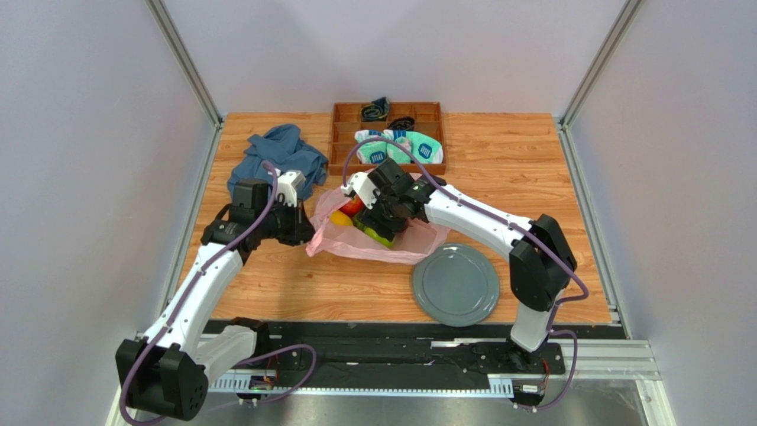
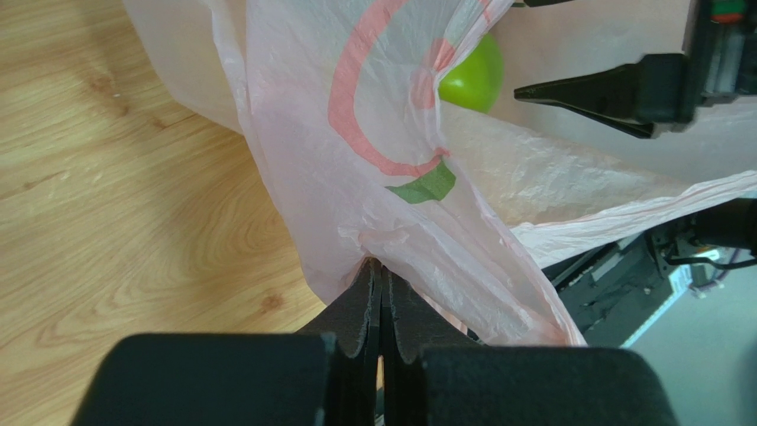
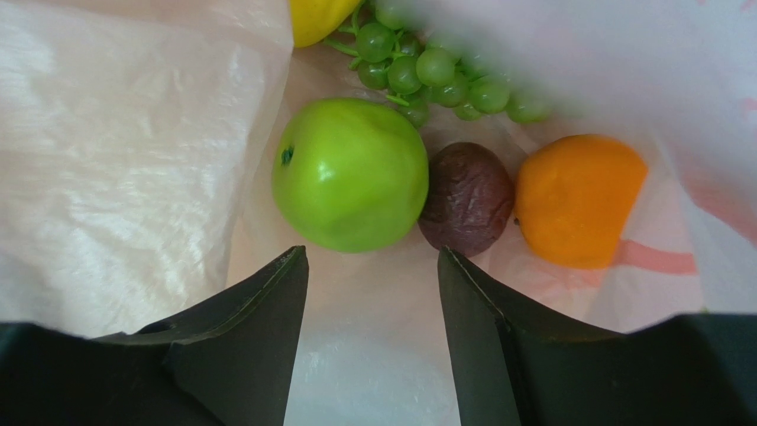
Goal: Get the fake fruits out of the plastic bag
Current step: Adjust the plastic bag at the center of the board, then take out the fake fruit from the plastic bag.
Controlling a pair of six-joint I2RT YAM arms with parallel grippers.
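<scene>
The pink plastic bag [image 1: 404, 244] lies mid-table with its mouth open upward. My left gripper [image 2: 382, 266] is shut on a fold of the bag [image 2: 355, 160] at that mouth, holding it up. My right gripper [image 3: 371, 257] is inside the bag, open, with nothing between its fingers. Just ahead of it lie the fake fruits: a green apple [image 3: 349, 173], a dark plum [image 3: 466, 198], an orange [image 3: 577, 200], green grapes [image 3: 440, 67] and a yellow lemon [image 3: 315, 18]. In the top view my right gripper [image 1: 382, 213] covers most of the fruit.
A grey plate [image 1: 455, 284] sits to the right of the bag near the front. A blue cloth [image 1: 277, 155] lies at the back left. A wooden tray [image 1: 387, 133] at the back holds teal-and-white socks [image 1: 402, 146].
</scene>
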